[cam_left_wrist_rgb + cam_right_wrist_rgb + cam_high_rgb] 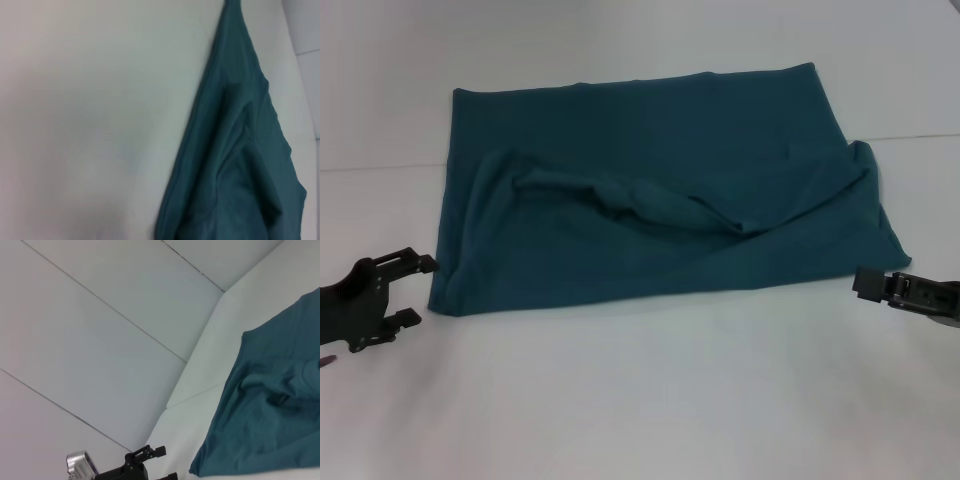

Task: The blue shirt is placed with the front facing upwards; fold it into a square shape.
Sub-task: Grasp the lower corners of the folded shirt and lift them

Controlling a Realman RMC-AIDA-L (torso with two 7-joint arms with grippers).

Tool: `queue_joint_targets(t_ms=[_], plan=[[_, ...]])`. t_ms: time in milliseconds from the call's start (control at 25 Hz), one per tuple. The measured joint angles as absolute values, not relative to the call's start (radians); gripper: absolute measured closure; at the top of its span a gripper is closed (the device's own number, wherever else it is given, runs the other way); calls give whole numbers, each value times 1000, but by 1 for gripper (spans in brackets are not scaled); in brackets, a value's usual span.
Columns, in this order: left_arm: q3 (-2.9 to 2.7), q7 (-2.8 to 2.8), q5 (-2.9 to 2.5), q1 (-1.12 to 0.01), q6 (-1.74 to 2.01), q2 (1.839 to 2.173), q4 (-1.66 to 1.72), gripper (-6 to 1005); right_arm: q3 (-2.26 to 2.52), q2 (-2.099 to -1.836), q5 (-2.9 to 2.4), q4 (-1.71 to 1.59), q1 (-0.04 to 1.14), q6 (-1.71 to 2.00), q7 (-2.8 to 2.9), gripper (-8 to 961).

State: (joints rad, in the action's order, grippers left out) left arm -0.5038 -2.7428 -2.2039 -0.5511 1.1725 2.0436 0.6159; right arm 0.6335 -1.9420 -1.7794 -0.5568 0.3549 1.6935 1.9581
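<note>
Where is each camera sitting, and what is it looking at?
Head view: from the robot's head, looking forward and down at the blue shirt on the white table; left gripper and right gripper show at the edges.
Left wrist view: on the left arm, looking at one shirt edge and table; no robot parts show.
Right wrist view: on the right arm, looking across the shirt to the left gripper beyond.
Shared: all three show the shirt.
</note>
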Motion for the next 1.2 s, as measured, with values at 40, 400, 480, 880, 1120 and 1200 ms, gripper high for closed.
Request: queue_joint_targets(t_ms=[40,400,480,880,1120,1200], plan=[[-504,-2745,-2202,-553,1159,2044,606,160,633,-1942,-1779,-557,355,1692,1959,25],[-502,-2770,-2184,-558,1083,2050,564,160,630,-1942,-1779,-557,354,1687,1962,25],[-502,-2771,-2181,-561,1073,2050,557,160,626,-1942,-1779,-557,356,1686,1962,25],[-505,-2784,-2178,-576,1026,2050,521,161,624,-1941,-1779,-557,361,1683,1962,25],[-508,-2786,-2179,-583,1015,2053,510,160,623,-1940,-1779,-557,361,1681,1962,25],[-509,-2787,-2180,-587,1010,2053,505,160,623,-1940,-1779,-557,362,1680,1962,25]])
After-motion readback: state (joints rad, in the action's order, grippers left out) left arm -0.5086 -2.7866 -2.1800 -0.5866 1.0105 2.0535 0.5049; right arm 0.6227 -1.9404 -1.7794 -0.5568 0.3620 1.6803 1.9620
